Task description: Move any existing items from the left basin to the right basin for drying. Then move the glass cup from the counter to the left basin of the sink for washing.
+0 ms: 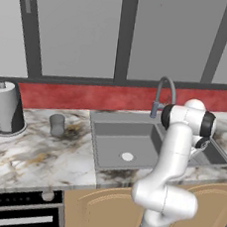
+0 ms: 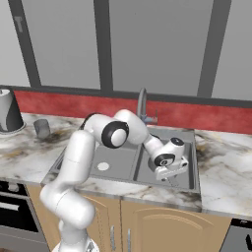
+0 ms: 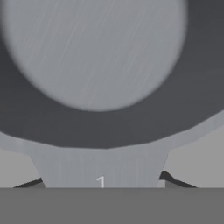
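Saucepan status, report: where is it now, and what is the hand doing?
Gripper low in right basin, fingers astride saucepan handle, grip unclear. Left basin holds nothing. Cup waits on counter.

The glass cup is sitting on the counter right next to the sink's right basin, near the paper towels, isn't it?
Not quite. The glass cup does sit on the counter near the paper towel roll, but it is beside the left basin, not the right one. The left base view shows it just left of the sink.
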You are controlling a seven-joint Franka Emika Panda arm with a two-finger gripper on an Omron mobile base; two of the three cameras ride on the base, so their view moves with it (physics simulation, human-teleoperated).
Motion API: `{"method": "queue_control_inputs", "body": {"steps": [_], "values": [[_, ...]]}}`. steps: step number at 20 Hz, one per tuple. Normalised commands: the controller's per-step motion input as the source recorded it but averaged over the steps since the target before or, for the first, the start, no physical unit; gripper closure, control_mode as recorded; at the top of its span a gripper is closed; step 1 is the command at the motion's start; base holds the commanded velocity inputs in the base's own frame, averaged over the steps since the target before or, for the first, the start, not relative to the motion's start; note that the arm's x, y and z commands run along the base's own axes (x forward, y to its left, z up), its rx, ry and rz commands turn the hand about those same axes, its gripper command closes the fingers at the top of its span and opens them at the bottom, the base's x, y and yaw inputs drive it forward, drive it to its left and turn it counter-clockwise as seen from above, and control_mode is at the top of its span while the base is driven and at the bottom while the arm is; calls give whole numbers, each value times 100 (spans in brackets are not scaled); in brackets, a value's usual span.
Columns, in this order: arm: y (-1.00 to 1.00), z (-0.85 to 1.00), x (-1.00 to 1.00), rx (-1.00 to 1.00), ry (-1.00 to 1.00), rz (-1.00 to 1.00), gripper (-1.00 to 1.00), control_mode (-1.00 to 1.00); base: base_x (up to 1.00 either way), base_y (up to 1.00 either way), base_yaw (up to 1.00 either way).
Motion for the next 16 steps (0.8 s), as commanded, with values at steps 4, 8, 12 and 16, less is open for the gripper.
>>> {"method": "queue_control_inputs", "body": {"steps": [4,8,12,16], "values": [[0,-18,4,0,0,0,100,-100,0,0,0],[0,-4,1,0,0,0,-100,-100,0,0,0],[0,6,0,2,0,0,-100,-100,0,0,0],[0,23,-4,2,0,0,-100,-100,0,0,0]]}}
